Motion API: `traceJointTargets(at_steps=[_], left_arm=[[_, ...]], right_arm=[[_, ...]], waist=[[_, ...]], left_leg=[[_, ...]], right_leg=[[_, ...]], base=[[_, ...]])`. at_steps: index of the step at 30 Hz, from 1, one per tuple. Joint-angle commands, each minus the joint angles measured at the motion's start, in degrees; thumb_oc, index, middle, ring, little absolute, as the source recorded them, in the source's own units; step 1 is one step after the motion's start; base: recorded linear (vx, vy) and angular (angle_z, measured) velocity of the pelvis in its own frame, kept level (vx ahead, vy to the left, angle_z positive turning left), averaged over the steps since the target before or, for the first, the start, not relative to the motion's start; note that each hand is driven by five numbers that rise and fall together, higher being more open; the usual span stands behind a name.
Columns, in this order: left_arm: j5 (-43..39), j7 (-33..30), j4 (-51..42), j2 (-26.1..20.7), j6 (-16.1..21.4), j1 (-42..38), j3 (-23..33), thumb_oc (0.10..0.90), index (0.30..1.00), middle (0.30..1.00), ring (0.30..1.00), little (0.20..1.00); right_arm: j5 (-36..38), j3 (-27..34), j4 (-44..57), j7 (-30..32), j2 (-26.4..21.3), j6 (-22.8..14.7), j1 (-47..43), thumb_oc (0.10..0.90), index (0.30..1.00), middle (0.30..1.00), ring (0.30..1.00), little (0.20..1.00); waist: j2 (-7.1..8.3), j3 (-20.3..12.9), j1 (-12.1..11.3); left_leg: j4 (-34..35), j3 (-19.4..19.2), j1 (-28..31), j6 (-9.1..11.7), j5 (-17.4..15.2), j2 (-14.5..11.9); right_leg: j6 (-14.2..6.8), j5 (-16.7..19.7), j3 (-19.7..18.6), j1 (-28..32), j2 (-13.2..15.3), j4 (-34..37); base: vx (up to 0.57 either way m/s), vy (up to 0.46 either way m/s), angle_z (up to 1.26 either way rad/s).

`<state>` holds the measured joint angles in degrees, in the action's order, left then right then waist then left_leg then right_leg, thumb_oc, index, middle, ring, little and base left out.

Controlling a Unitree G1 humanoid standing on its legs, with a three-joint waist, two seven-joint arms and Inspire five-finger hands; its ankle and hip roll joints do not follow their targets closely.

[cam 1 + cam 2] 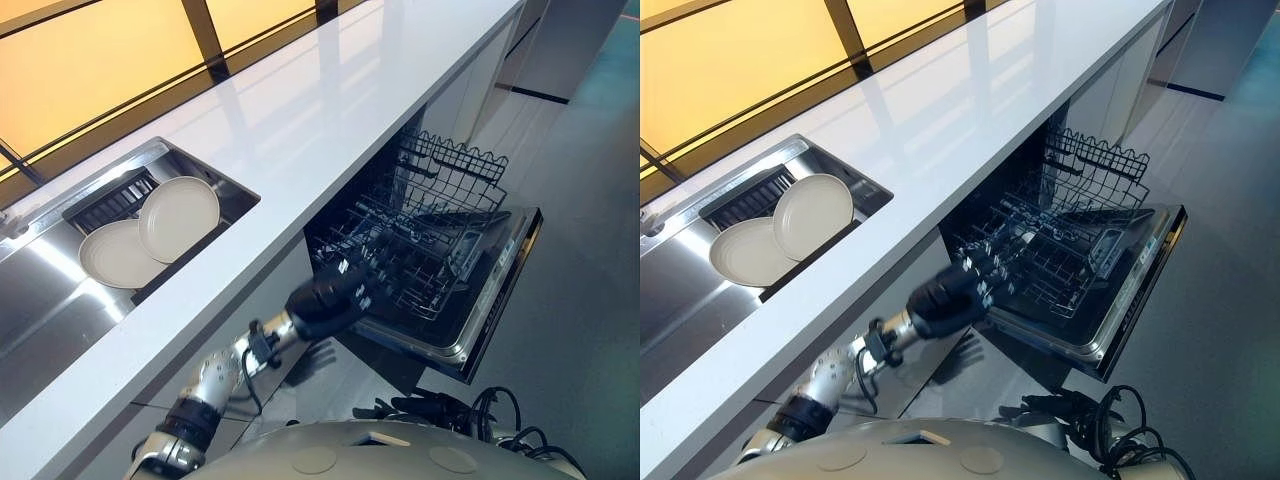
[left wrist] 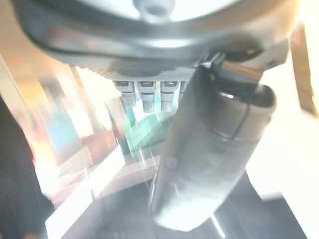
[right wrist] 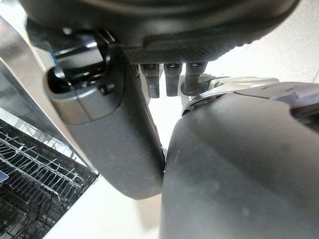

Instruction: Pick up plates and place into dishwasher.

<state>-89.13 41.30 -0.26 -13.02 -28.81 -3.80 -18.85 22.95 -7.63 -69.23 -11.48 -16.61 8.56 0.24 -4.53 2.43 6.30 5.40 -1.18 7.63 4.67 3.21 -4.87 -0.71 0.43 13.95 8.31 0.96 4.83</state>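
Two cream plates lie in the steel sink, a round one leaning over a second one. The dishwasher stands open under the white counter, its lower rack pulled out over the door. My left hand reaches from the lower left to the rack's near edge, fingers straight, holding nothing; its thumb shows in the left wrist view. My right hand hangs low near the floor with relaxed fingers and is empty; its thumb shows beside the rack.
A black drain grid sits at the sink's back. The wire rack holds several upright tines and a raised rear section. Grey floor spreads to the right of the open door.
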Motion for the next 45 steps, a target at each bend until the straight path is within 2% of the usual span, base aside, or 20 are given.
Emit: traceJointTargets(at_steps=[1, 2, 3, 4, 5, 6, 7, 8, 9, 12, 13, 15, 18, 22, 28, 35, 40, 45], left_arm=[[-9.9, -6.6, -8.9, -0.6, 14.7, -7.2, -0.4, 0.800, 0.900, 0.900, 0.900, 0.900], [-1.3, -13.6, -10.9, -2.6, 24.0, -9.1, 1.2, 0.800, 0.900, 0.900, 0.900, 0.900], [6.6, -18.1, -11.4, -4.3, 28.9, -9.8, 2.4, 0.800, 0.900, 0.900, 0.900, 0.900], [11.6, -21.8, -11.6, -5.5, 31.4, -10.1, 3.1, 0.800, 0.900, 0.900, 0.900, 0.900], [21.3, -28.4, -11.9, -8.0, 35.3, -10.8, 4.2, 0.800, 0.900, 0.900, 0.900, 0.900], [32.8, -35.2, -12.1, -10.9, 36.9, -11.8, 5.7, 0.800, 0.900, 0.900, 0.900, 0.900], [43.5, -42.1, -12.0, -14.2, 36.7, -13.1, 7.3, 0.800, 0.900, 0.900, 0.900, 0.900], [48.3, -43.7, -11.7, -15.7, 37.0, -13.7, 8.2, 0.800, 0.900, 0.900, 0.900, 0.900], [57.4, -47.0, -11.8, -19.2, 35.0, -15.2, 10.6, 0.800, 0.900, 0.900, 0.900, 0.900], [71.7, -49.9, -12.3, -25.1, 31.0, -18.2, 13.9, 0.800, 0.900, 0.900, 0.900, 0.900], [74.2, -49.9, -12.3, -26.4, 29.7, -18.9, 14.4, 0.800, 0.900, 0.900, 0.900, 0.900], [79.4, -49.0, -11.0, -31.9, 25.8, -22.2, 16.5, 0.800, 0.900, 0.900, 0.900, 0.900], [82.7, -47.8, -7.2, -37.9, 22.1, -26.6, 16.3, 0.800, 0.900, 0.900, 0.900, 0.900], [84.7, -46.9, 0.2, -43.8, 19.9, -32.2, 13.5, 0.800, 0.900, 0.900, 0.900, 0.900], [85.1, -42.4, 16.9, -50.0, 20.5, -42.8, 4.6, 0.800, 0.900, 0.900, 0.900, 0.900], [86.0, -37.7, 30.6, -51.5, 20.1, -50.0, -1.7, 0.800, 0.900, 0.900, 0.900, 0.900], [86.6, -37.0, 37.1, -51.1, 19.9, -50.4, -1.3, 0.800, 0.900, 0.900, 0.900, 0.900], [87.5, -38.5, 39.4, -51.3, 19.4, -48.9, 0.1, 0.800, 0.900, 0.900, 0.900, 0.900]], right_arm=[[1.5, -1.1, -3.7, -1.0, 0.7, -1.4, -3.7, 0.800, 0.900, 0.900, 0.900, 0.900], [1.7, -1.4, -3.5, -1.2, 0.8, -1.7, -3.3, 0.800, 0.900, 0.900, 0.900, 0.900], [1.9, -1.6, -3.2, -1.2, 0.8, -1.8, -2.9, 0.800, 0.900, 0.900, 0.900, 0.900], [2.2, -1.7, -3.0, -1.1, 0.9, -1.8, -2.6, 0.800, 0.900, 0.900, 0.900, 0.900], [2.5, -1.8, -2.5, -0.9, 1.0, -1.9, -2.0, 0.800, 0.900, 0.900, 0.900, 0.900], [2.8, -1.7, -2.0, -0.5, 1.2, -2.0, -1.3, 0.800, 0.900, 0.900, 0.900, 0.900], [2.9, -1.6, -1.9, -0.3, 1.4, -2.5, -0.6, 0.800, 0.900, 0.900, 0.900, 0.900], [2.9, -1.6, -2.1, -0.2, 1.5, -2.7, -0.3, 0.800, 0.900, 0.900, 0.900, 0.900], [3.0, -1.2, -2.7, -0.3, 1.5, -3.0, 0.1, 0.800, 0.900, 0.900, 0.900, 0.900], [2.8, -0.8, -4.1, -0.6, 1.1, -3.2, 0.4, 0.800, 0.900, 0.900, 0.900, 0.900], [2.8, -0.8, -4.4, -0.6, 1.1, -3.2, 0.4, 0.800, 0.900, 0.900, 0.900, 0.900], [2.3, -0.1, -5.5, -1.2, 0.4, -3.0, 0.2, 0.800, 0.900, 0.900, 0.900, 0.900], [1.8, 0.0, -6.3, -1.8, -0.2, -3.3, 0.1, 0.800, 0.900, 0.900, 0.900, 0.900], [1.2, -0.5, -6.4, -1.8, -0.6, -3.3, -0.1, 0.800, 0.900, 0.900, 0.900, 0.900], [0.8, -1.4, -6.7, -1.6, -0.8, -3.0, -0.2, 0.800, 0.900, 0.900, 0.900, 0.900], [-0.5, -0.5, -7.8, -1.5, -1.2, -4.1, 1.1, 0.800, 0.900, 0.900, 0.900, 0.900], [-1.2, 0.3, -7.7, -1.9, -2.0, -4.6, 2.1, 0.800, 0.900, 0.900, 0.900, 0.900], [-1.8, 0.8, -7.1, -1.9, -2.8, -4.6, 2.7, 0.800, 0.900, 0.900, 0.900, 0.900]], waist=[[1.26, 0.5, -0.8], [1.50, 0.3, -0.9], [1.61, 0.2, -1.0], [1.65, 0.2, -1.1], [1.68, 0.1, -1.3], [1.75, 0.2, -1.4], [1.74, -0.2, -1.7], [1.73, -0.3, -1.8], [1.75, -0.7, -1.9], [1.74, -1.4, -2.2], [1.78, -1.5, -2.2], [1.63, -1.8, -2.2], [1.23, -2.1, -2.0], [0.58, -2.3, -1.4], [-0.22, -2.5, -0.4], [-0.50, -2.2, 1.1], [-0.51, -1.7, 2.0], [-0.62, -1.0, 2.4]], left_leg=[[-0.4, -3.1, -0.8, -4.7, -5.4, 6.2], [-0.4, -3.1, -0.9, -4.6, -5.3, 6.1], [-0.4, -3.0, -0.9, -4.6, -5.2, 6.1], [-0.4, -2.9, -0.9, -4.6, -5.2, 6.1], [-0.4, -2.8, -0.9, -4.6, -5.1, 6.1], [-0.4, -2.5, -0.5, -4.6, -5.2, 6.2], [-0.4, -2.3, -0.7, -4.7, -5.1, 6.3], [-0.4, -2.2, -0.6, -4.7, -5.1, 6.3], [-0.4, -1.9, -0.4, -4.7, -5.1, 6.3], [-0.4, -1.5, -0.3, -4.6, -5.1, 6.3], [-0.4, -1.5, -0.2, -4.6, -5.2, 6.3], [-0.4, -1.3, -0.2, -4.5, -5.1, 6.3], [-0.4, -1.1, -0.4, -4.3, -4.9, 6.3], [-0.4, -1.1, -0.6, -4.3, -4.7, 6.4], [-0.4, -1.7, -0.7, -4.3, -4.8, 6.9], [-0.4, -2.4, -1.2, -4.4, -4.9, 7.3], [-0.6, -2.5, -1.3, -4.6, -5.1, 7.8], [-1.1, -2.8, -1.2, -4.9, -5.6, 8.2]], right_leg=[[-3.5, -4.8, -3.7, -3.2, -0.7, -6.2], [-3.5, -4.7, -3.7, -3.0, -0.7, -5.9], [-3.6, -4.6, -3.7, -2.8, -0.7, -5.8], [-3.6, -4.6, -3.7, -2.7, -0.7, -5.7], [-3.7, -4.5, -3.5, -2.6, -0.6, -5.5], [-3.9, -4.6, -3.2, -2.0, -0.6, -5.2], [-4.0, -4.4, -3.0, -2.0, -0.5, -4.8], [-4.0, -4.4, -2.9, -1.8, -0.6, -4.7], [-4.0, -4.5, -2.7, -1.5, -0.6, -4.5], [-4.0, -4.7, -2.8, -1.1, -0.7, -4.3], [-4.0, -4.7, -2.8, -1.0, -0.7, -4.2], [-3.9, -4.7, -3.0, -0.9, -0.8, -4.3], [-4.0, -4.5, -3.2, -1.0, -0.9, -4.3], [-4.1, -4.3, -3.3, -1.4, -0.8, -4.6], [-4.7, -4.2, -3.2, -2.2, -0.6, -5.3], [-5.5, -3.8, -3.8, -3.2, -0.4, -5.9], [-5.8, -3.8, -4.6, -3.7, -0.4, -6.3], [-6.0, -3.9, -4.9, -4.1, -0.1, -6.9]], base=[[0.03, -0.043, 0.03], [0.03, -0.040, 0.04], [0.03, -0.036, 0.04], [0.03, -0.024, 0.03], [0.03, -0.018, 0.03], [0.05, -0.019, 0.05], [0.05, -0.014, 0.04], [0.07, -0.011, 0.04], [0.07, -0.005, 0.05], [0.07, 0.002, 0.12], [0.07, 0.005, 0.09], [0.07, 0.006, 0.14], [0.05, 0.017, 0.28], [0.05, 0.030, 0.05], [0.07, 0.040, 0.00], [0.09, 0.046, -0.07], [0.08, 0.062, -0.06], [0.06, 0.090, -0.14]])
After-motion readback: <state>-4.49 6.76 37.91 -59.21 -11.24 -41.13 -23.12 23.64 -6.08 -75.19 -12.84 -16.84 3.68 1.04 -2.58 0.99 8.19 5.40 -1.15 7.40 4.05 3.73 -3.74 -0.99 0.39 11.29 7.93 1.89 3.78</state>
